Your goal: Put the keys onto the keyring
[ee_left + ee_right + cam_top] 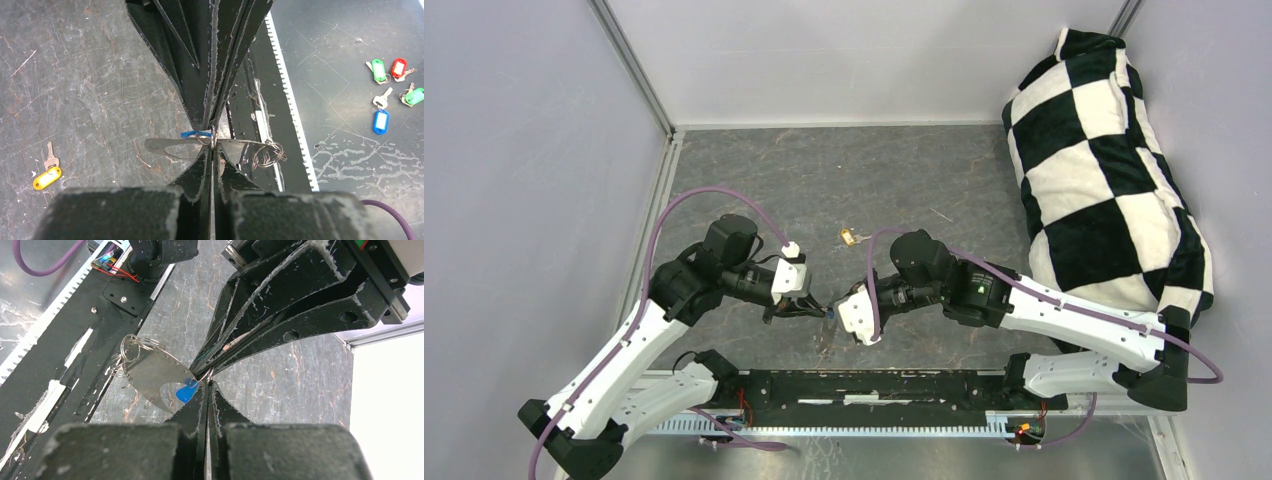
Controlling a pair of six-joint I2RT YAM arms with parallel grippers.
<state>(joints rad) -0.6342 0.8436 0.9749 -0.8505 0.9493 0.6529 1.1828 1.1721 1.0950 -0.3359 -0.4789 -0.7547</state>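
My two grippers meet tip to tip over the near middle of the table. My left gripper [810, 309] [212, 148] is shut on the keyring [167, 146], a thin silver curved band held level, also in the right wrist view [150, 371]. My right gripper [835, 316] [207, 383] is shut at the small wire loop of the blue key [186, 391] [194, 134], which hangs against the band. The gold key with the yellow head [851, 237] [46, 175] lies loose on the table behind the grippers.
A bunch of thin wire rings [270, 152] hangs from the keyring's end. A black rail [884, 385] runs along the near table edge. A checkered pillow [1104, 170] fills the right side. Several coloured tagged keys [390, 95] lie on the floor below.
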